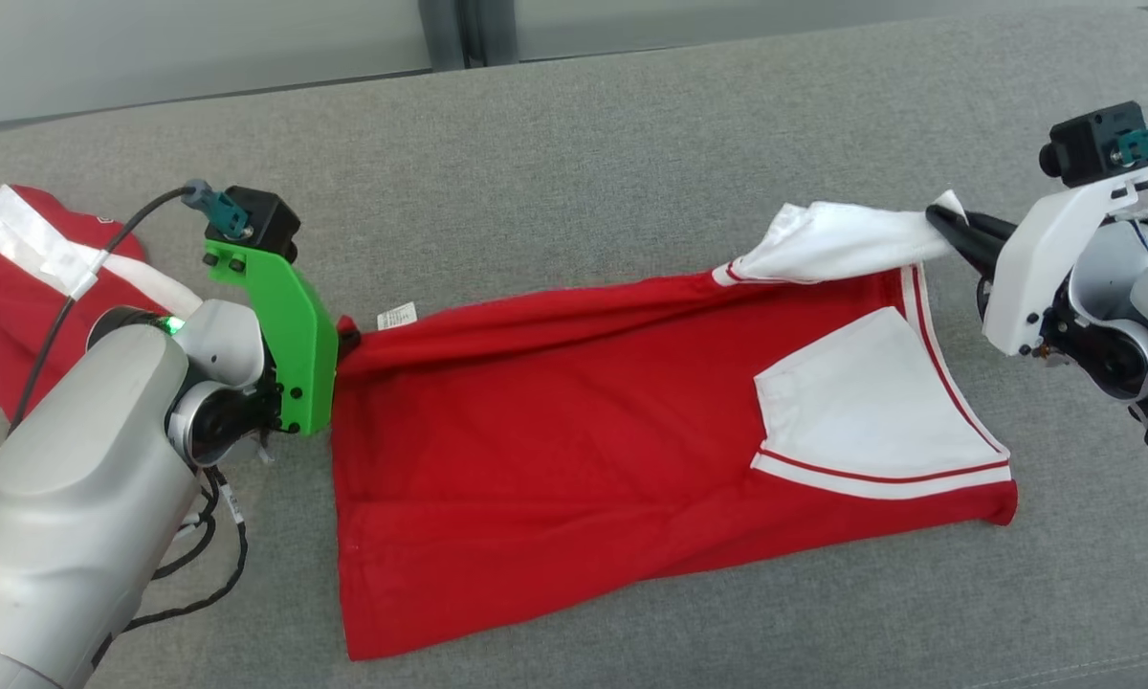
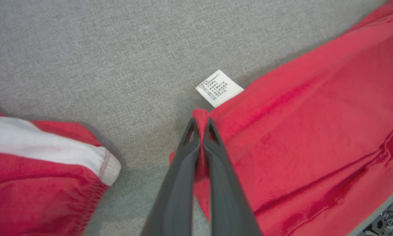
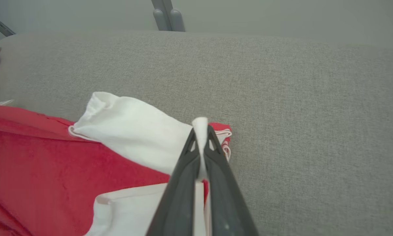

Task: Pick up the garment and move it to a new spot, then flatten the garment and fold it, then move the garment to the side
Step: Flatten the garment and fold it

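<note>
The garment (image 1: 555, 421) is a red top with white sleeves and white striped trim, spread across the grey cushion. My left gripper (image 2: 201, 126) is shut on its red hem corner, just beside a white care label (image 2: 219, 88). In the head view that corner (image 1: 349, 340) sits behind my green wrist bracket. My right gripper (image 3: 202, 132) is shut on the white sleeve (image 3: 131, 127), pinching its edge. In the head view the right gripper (image 1: 942, 222) holds that sleeve (image 1: 832, 239) lifted at the garment's far right end. The cloth is stretched between both grippers.
A second red and white garment (image 1: 29, 277) lies bunched at the far left, also seen in the left wrist view as a red and white cuff (image 2: 52, 157). The grey cushion (image 1: 631, 163) stretches behind the garment. A cable (image 1: 86, 277) runs over my left arm.
</note>
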